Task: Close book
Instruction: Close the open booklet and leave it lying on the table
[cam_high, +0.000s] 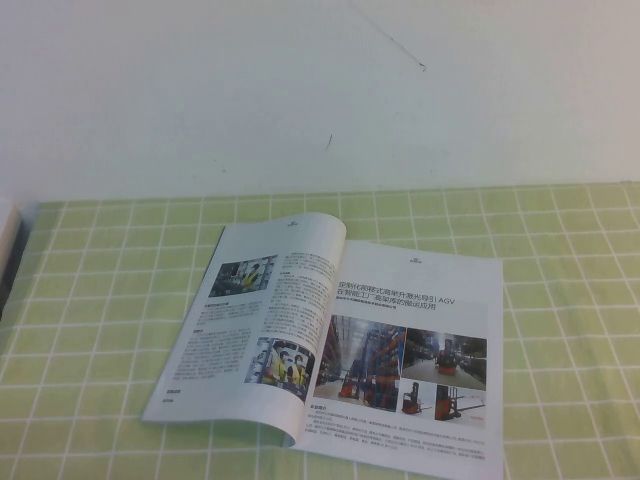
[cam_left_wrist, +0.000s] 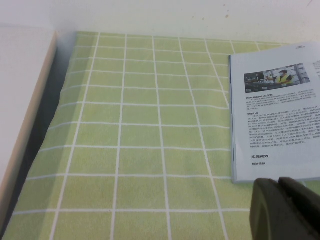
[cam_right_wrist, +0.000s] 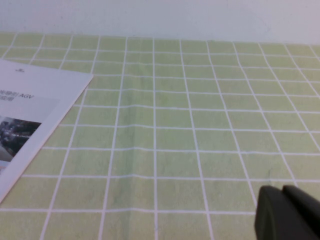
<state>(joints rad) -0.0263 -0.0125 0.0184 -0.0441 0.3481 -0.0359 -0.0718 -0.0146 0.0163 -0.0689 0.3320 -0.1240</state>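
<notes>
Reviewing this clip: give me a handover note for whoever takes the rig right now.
Left gripper: beside the near corner of the magazine, at its left page.
Right gripper: over the green checked tablecloth, apart from the right page.
The magazine lies open and flat, the left page bowed up by the spine.
Done: nothing yet.
Left: fold one side over to close it.
</notes>
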